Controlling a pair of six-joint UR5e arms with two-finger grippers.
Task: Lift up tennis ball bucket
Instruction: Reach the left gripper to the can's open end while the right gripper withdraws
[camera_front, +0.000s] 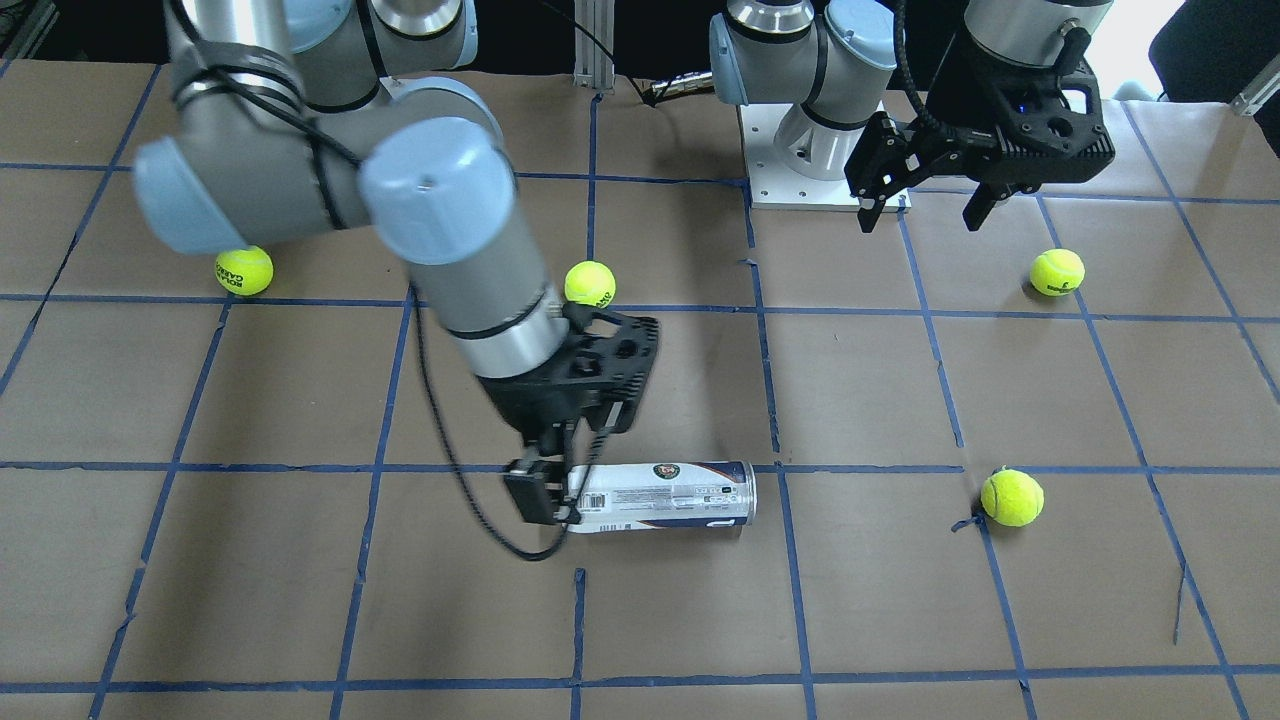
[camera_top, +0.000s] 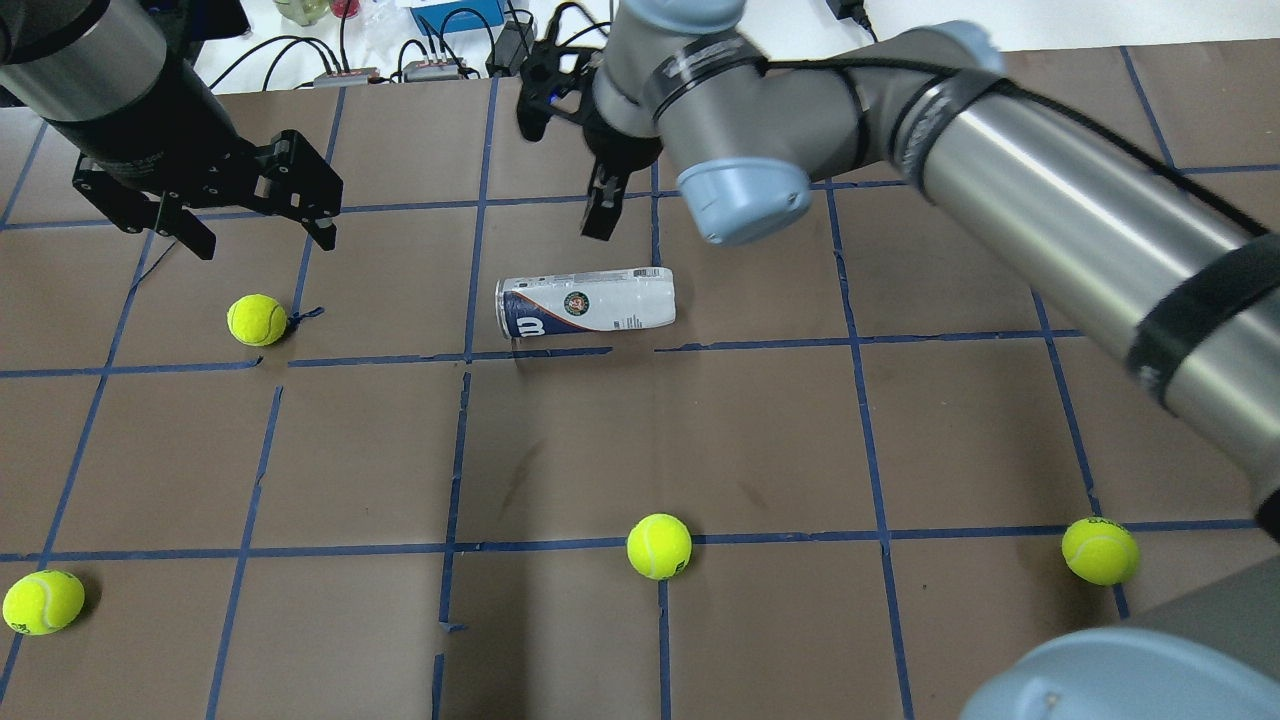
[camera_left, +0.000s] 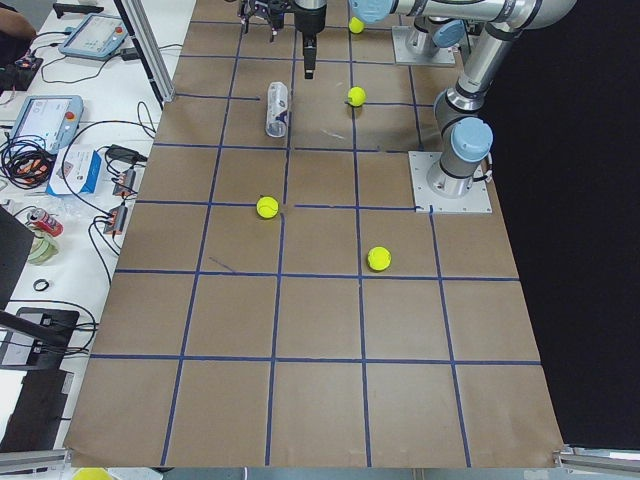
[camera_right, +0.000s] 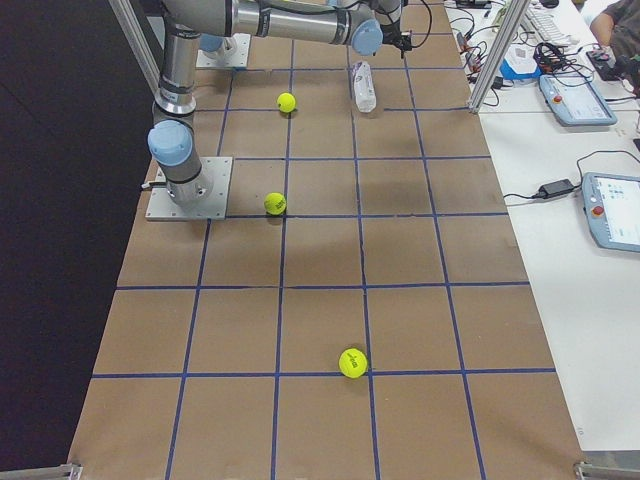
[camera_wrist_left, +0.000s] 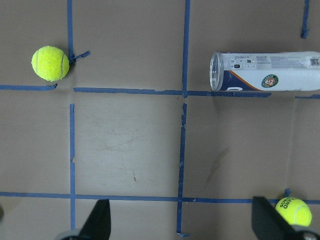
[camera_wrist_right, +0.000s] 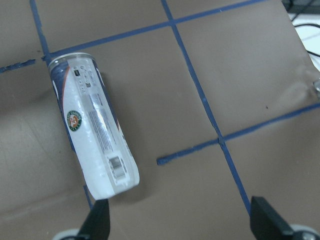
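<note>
— While the right arm (camera_front: 450, 230) slanted down in the front view, the right gripper (camera_front: 545, 492) hung spread near the tennis ball bucket (camera_front: 660, 497), which lay sideways on the table (camera_front: 900, 600), ungripped.
— Overhead?
— The left gripper (camera_top: 266, 244) hovered well apart, fingers (camera_top: 198, 238) wide, empty.

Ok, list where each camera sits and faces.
Front-facing: across the table, facing the robot; left arm, right arm, tennis ball bucket.
Overhead: behind the robot, looking down; both arms.
Exterior left: robot's left table end; left arm nearer.
Exterior right: opposite end; right arm nearer.
Left wrist: straight down; left gripper, open.
Right wrist: tilted down; right gripper, open.
All show the bucket.
</note>
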